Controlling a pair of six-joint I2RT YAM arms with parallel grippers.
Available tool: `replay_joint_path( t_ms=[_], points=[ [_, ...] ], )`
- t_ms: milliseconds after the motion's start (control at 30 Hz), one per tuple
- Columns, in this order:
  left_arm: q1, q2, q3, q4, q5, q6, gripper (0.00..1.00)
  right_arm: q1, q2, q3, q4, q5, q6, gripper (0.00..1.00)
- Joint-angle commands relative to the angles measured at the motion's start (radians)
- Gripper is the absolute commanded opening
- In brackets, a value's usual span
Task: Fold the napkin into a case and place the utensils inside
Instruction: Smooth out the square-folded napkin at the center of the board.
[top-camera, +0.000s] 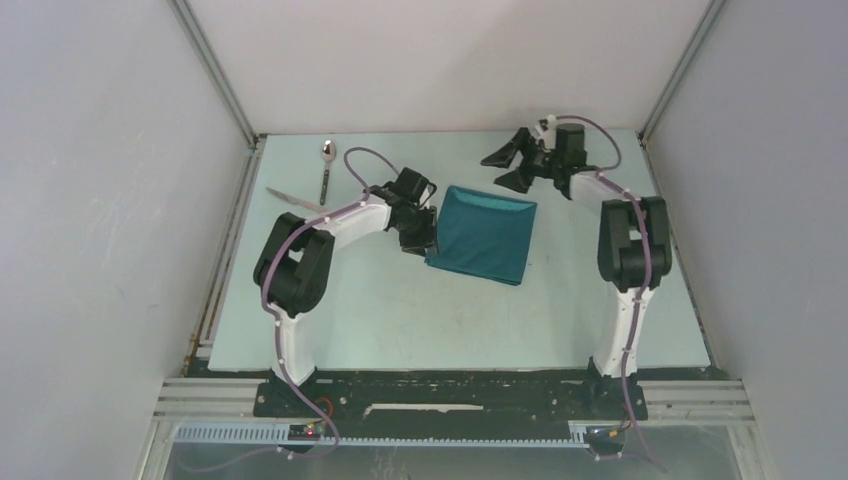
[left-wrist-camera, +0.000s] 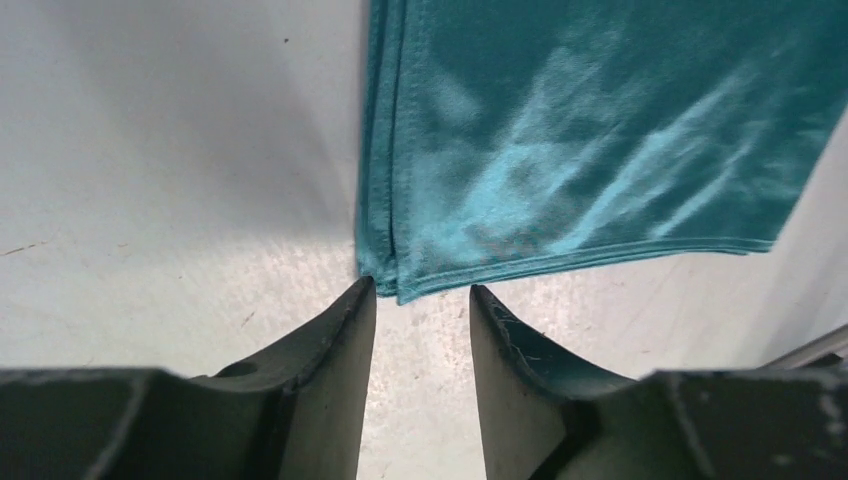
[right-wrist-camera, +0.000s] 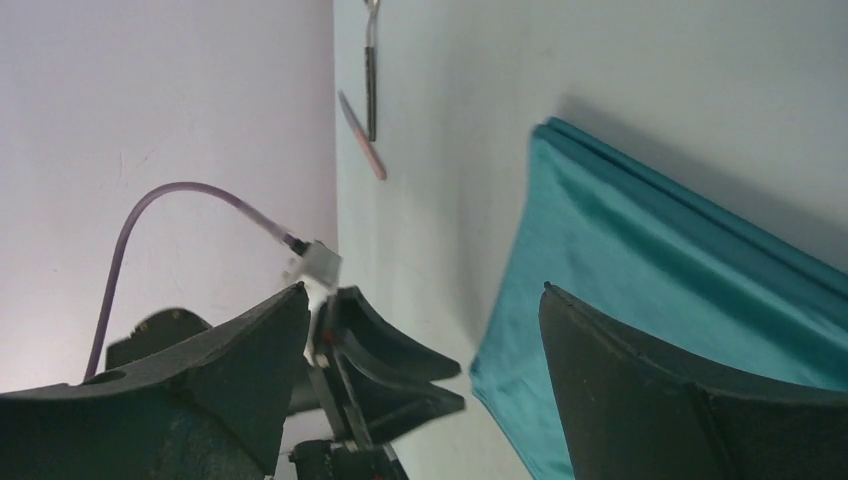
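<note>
The teal napkin (top-camera: 482, 236) lies folded in layers, flat in the middle of the table. My left gripper (top-camera: 424, 248) is open and empty at the napkin's near left corner. In the left wrist view the gripper (left-wrist-camera: 422, 292) has its tips right at that corner of the napkin (left-wrist-camera: 580, 130), with bare table between the jaws. My right gripper (top-camera: 503, 168) is wide open and empty, beyond the napkin's far edge. The spoon (top-camera: 326, 166) and the knife (top-camera: 295, 199) lie at the far left. The right wrist view shows the napkin (right-wrist-camera: 650, 290), the spoon handle (right-wrist-camera: 371, 80) and the knife (right-wrist-camera: 362, 136).
White enclosure walls with metal posts stand around the table (top-camera: 400, 310). The left arm's elbow (top-camera: 295, 262) rests low on the left and the right arm's elbow (top-camera: 632, 240) on the right. My left gripper also shows in the right wrist view (right-wrist-camera: 400, 380).
</note>
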Motion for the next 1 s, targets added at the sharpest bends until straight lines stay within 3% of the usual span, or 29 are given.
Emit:
replay_joint_path(
  t_ms=[0, 200, 300, 533, 633, 767, 967],
  points=[
    [0.008, -0.038, 0.043, 0.023, 0.060, -0.017, 0.46, -0.074, -0.104, -0.115, -0.049, -0.033, -0.140, 0.93],
    [0.008, 0.049, 0.086, 0.015, 0.035, -0.019, 0.43, -0.113, -0.028, -0.152, 0.026, -0.086, -0.111, 0.92],
    [0.008, 0.071, 0.086, 0.004, 0.012, -0.014, 0.35, -0.112, 0.012, -0.156, 0.084, -0.096, -0.087, 0.92],
    [0.008, 0.095, 0.044, 0.002, -0.008, -0.012, 0.32, -0.113, 0.094, -0.163, 0.231, -0.106, -0.012, 0.92],
    [0.010, 0.099, 0.026, -0.004, -0.021, -0.017, 0.25, -0.113, 0.136, -0.164, 0.281, -0.100, 0.023, 0.92],
    [0.022, 0.106, -0.002, -0.010, -0.045, -0.027, 0.12, -0.140, 0.155, -0.162, 0.304, -0.058, 0.035, 0.92],
    [0.033, 0.119, -0.016, -0.011, -0.050, -0.033, 0.04, -0.141, 0.176, -0.111, 0.198, 0.054, 0.037, 0.92]
  ],
)
